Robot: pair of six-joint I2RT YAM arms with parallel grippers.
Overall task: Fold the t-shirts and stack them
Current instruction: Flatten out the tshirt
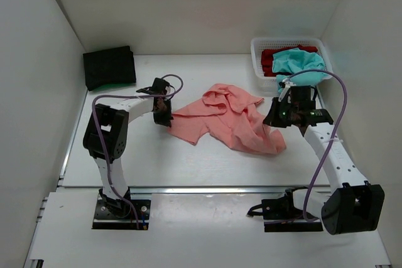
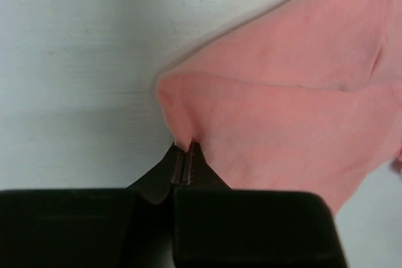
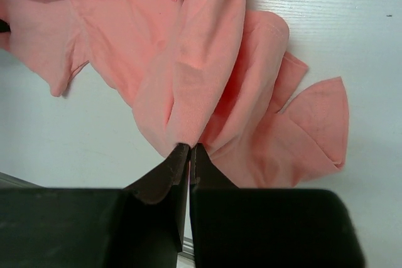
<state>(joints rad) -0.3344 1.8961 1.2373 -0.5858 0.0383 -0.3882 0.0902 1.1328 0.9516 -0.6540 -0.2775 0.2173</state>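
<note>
**Item 1.** Salmon-pink short-sleeved cotton-like t-shirt [image 1: 229,118]. It is laid crumpled and unfolded at the middle of the white table [image 1: 125,167], between the two arms. Its cloth is bunched in loose ridges, and one lobe is spread toward the near right. In the right wrist view [image 3: 188,61] a long fold is seen running up from the fingertips, with a rounded flap lying flat on the table at the right.

**Item 2.** Left gripper [image 1: 163,116]. It is placed at the shirt's left edge. In the left wrist view its black fingertips [image 2: 179,158] are seen pressed together, with a small pinch of the pink hem caught between them.

**Item 3.** Right gripper [image 1: 274,119]. It is placed at the shirt's right edge. Its jaws are closed, and a gathered fold of the pink cloth is nipped at the tips [image 3: 179,155].

**Item 4.** White mesh plastic basket [image 1: 254,54], set at the far right corner of the table. Two crumpled shirts are held in it: a teal one [image 1: 301,62] heaped on top and spilling over the near rim, and a red one [image 1: 270,58] partly covered beneath.

**Item 5.** Black t-shirt [image 1: 110,66], folded into a flat rectangle at the far left corner. A thin green edge [image 1: 113,84] is shown under its near side.
</note>
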